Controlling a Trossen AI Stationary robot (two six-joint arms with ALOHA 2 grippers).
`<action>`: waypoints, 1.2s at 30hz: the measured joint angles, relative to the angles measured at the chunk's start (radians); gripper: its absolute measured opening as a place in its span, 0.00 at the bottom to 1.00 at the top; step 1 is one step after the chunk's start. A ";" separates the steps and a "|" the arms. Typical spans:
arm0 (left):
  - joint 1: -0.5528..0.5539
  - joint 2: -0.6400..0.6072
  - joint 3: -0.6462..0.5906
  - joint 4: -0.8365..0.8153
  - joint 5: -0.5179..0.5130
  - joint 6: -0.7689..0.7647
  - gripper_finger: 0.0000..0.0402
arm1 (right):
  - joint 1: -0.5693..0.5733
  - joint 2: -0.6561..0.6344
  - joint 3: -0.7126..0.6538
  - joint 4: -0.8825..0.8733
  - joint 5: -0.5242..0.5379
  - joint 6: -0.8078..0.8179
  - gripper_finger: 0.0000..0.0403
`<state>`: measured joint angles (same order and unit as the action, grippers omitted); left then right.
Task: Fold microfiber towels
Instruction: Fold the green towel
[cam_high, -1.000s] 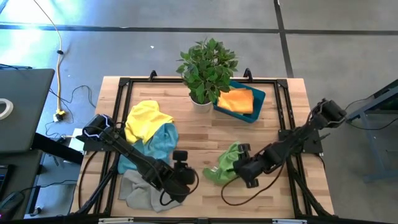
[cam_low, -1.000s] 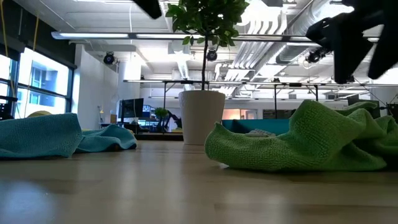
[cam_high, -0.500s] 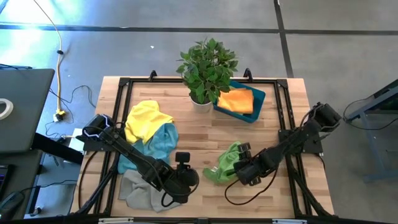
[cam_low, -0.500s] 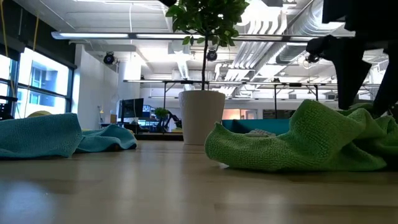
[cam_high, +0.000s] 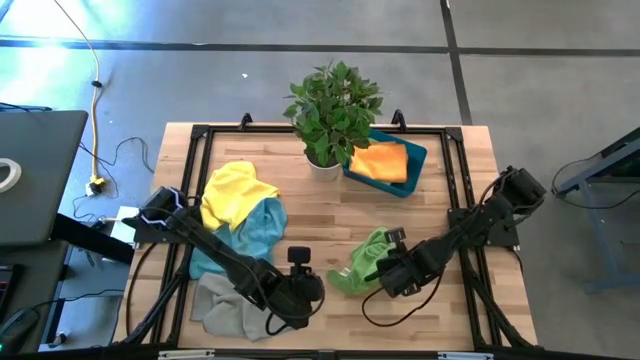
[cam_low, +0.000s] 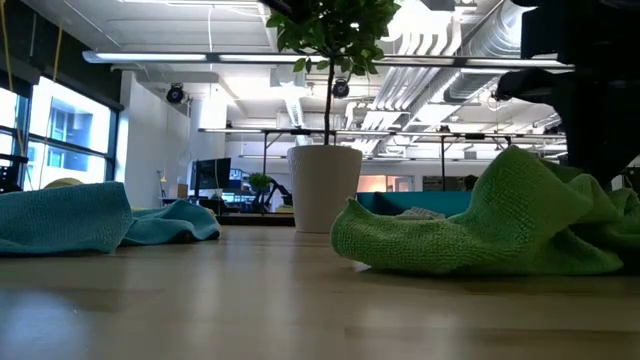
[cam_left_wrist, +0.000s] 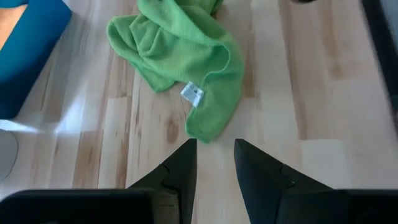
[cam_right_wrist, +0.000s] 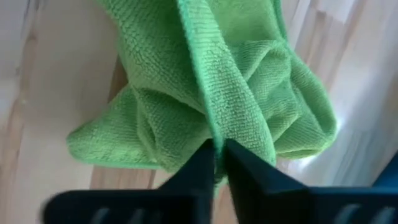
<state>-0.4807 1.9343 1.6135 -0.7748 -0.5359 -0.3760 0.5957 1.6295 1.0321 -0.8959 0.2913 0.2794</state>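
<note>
The right gripper (cam_right_wrist: 219, 163) pinches a raised fold of the green towel (cam_high: 362, 263), crumpled near the table's (cam_high: 440, 180) front edge, right of centre; the left gripper (cam_left_wrist: 214, 163) hovers, fingers parted, just left of it.

Taking the potted plant (cam_high: 333, 115) at the table's far edge as landmark: the teal bin (cam_high: 388, 162) touches its right side, leaving no gap there. Toward the near edge, bare wood lies open down the middle as far as the crumpled green towel (cam_high: 362, 264). That towel blocks the near-right ground, with the right gripper (cam_high: 387, 272) pinched on a fold of it. Left of the plant, the yellow towel (cam_high: 236, 193), blue towel (cam_high: 252, 230) and grey towel (cam_high: 226, 306) fill the side, the left arm (cam_high: 215, 250) lying across them.
</note>
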 joint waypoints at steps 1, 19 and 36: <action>0.005 0.011 0.000 0.003 -0.002 0.007 0.25 | 0.000 0.000 0.000 0.000 -0.007 0.000 0.02; 0.062 0.101 -0.001 0.389 0.047 0.279 0.25 | 0.000 -0.018 0.178 -0.030 -0.036 0.166 0.00; 0.131 0.108 -0.029 0.554 0.066 0.213 0.25 | 0.047 -0.018 0.377 -0.068 0.030 0.231 0.00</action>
<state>-0.3494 2.0422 1.5848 -0.2212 -0.4700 -0.1633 0.6422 1.6119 1.4091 -0.9643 0.3214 0.5104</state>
